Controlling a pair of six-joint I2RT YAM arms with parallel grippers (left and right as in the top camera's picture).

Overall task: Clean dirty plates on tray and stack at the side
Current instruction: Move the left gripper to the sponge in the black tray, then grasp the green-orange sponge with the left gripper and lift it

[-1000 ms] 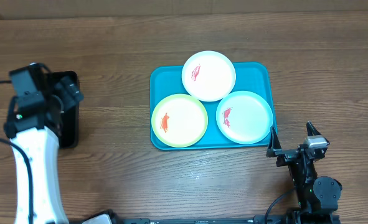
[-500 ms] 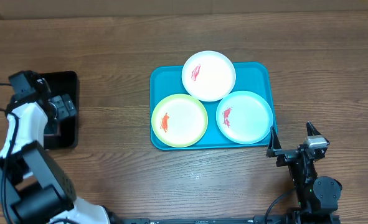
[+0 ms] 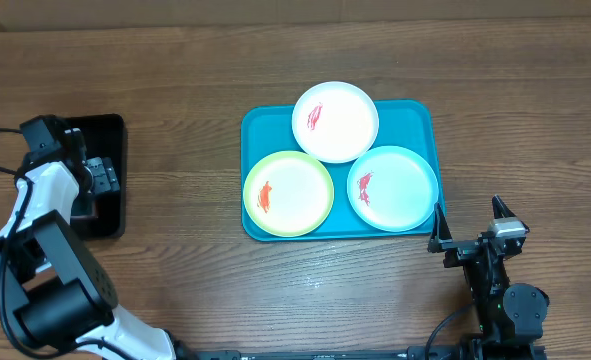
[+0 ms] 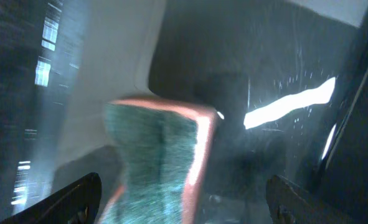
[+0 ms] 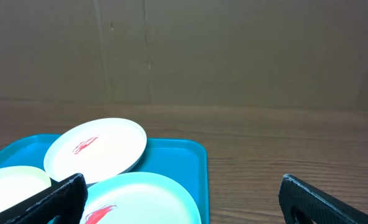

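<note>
While three smeared plates [image 3: 335, 122] fill the teal tray [image 3: 418, 110], left hand [image 4: 182, 190] hovers spread over a sponge [image 4: 159, 155]; right hand [image 3: 467, 215] rests spread.

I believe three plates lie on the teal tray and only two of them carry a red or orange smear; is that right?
Not quite: all three are smeared. The overhead view shows a red or orange mark on the white plate, the green-rimmed plate and the blue-rimmed plate, all on the teal tray.
</note>
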